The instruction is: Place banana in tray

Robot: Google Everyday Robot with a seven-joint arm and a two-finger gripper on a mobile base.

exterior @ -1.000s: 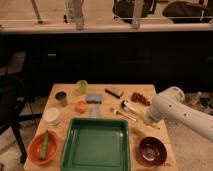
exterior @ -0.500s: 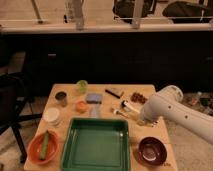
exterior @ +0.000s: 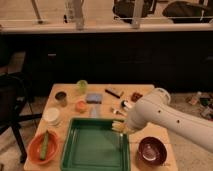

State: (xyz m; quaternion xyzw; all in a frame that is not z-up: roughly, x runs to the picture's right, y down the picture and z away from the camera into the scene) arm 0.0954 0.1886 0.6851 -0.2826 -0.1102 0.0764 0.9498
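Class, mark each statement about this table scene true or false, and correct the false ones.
1. The pincer is at the tray's right rim. True.
2. The green stick lies in the tray. False: it lies in the orange dish.
3. The maroon bowl stands to the right of the tray in the view. True.
4. The banana lies in the maroon bowl. False: it is at the pincer, by the tray's right rim.

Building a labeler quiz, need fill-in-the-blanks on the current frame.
The tool is at the rim of the ___ tray. The banana at the tool is by the tray's side nearest the ___ bowl. The green stick lies in the ___ dish.
Missing: green; maroon; orange.
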